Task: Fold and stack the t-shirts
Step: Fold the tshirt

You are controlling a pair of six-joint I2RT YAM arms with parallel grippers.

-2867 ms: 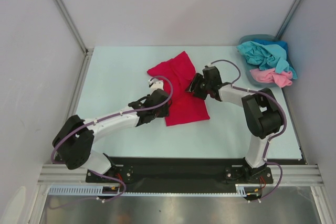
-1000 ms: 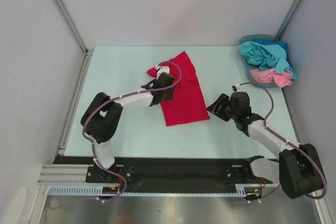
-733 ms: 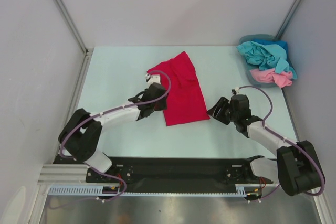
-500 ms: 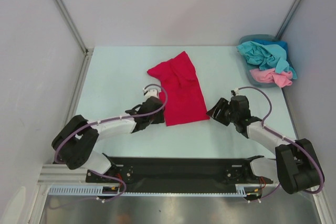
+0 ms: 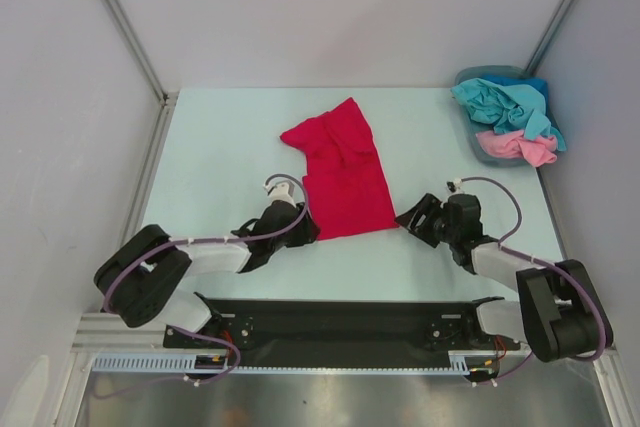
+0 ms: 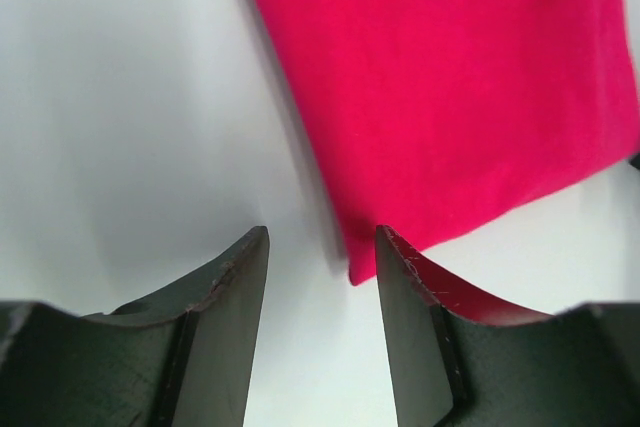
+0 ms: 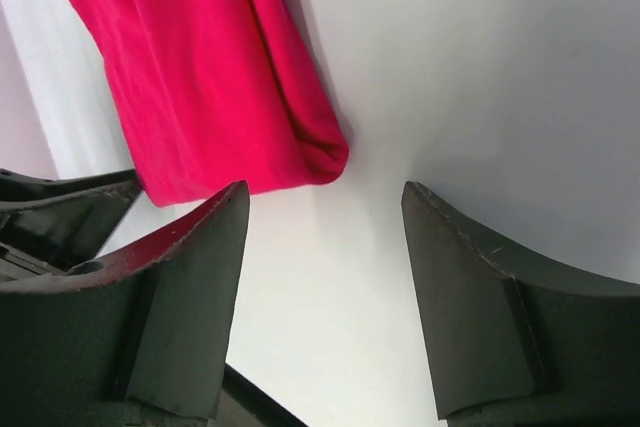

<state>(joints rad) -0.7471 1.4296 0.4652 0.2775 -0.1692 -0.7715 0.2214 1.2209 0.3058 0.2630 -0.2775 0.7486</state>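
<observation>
Moved since earlier: left gripper (image 6: 320, 237) has pulled back from the far left edge of the red t-shirt (image 5: 342, 169) to its near left corner. Right gripper (image 7: 325, 192) was on the cloth about three seconds ago and now sits off it at the near right corner. The shirt has barely shifted over the last second.
Red t-shirt: lies flat mid-surface as a long folded strip, running from far left to near right. It is wider and more rumpled at the far end, with a straight near edge.
Other shirts: teal t-shirt (image 5: 500, 102) and pink t-shirt (image 5: 515, 145) are heaped together, spilling over the basket (image 5: 470, 77). The pink one is on the near side. Both are well apart from the red one.
Left gripper: low over the surface (image 5: 220, 147), jaws parted a moderate way, holding nothing. In the wrist view the shirt's near corner shows in the gap close to one finger. Whether it touches cannot be told.
Right gripper: jaws spread wide, holding nothing. The folded, rounded corner of the red shirt lies just ahead of the fingers, with bare surface between them.
Basket: far right corner of the surface, against the wall.
</observation>
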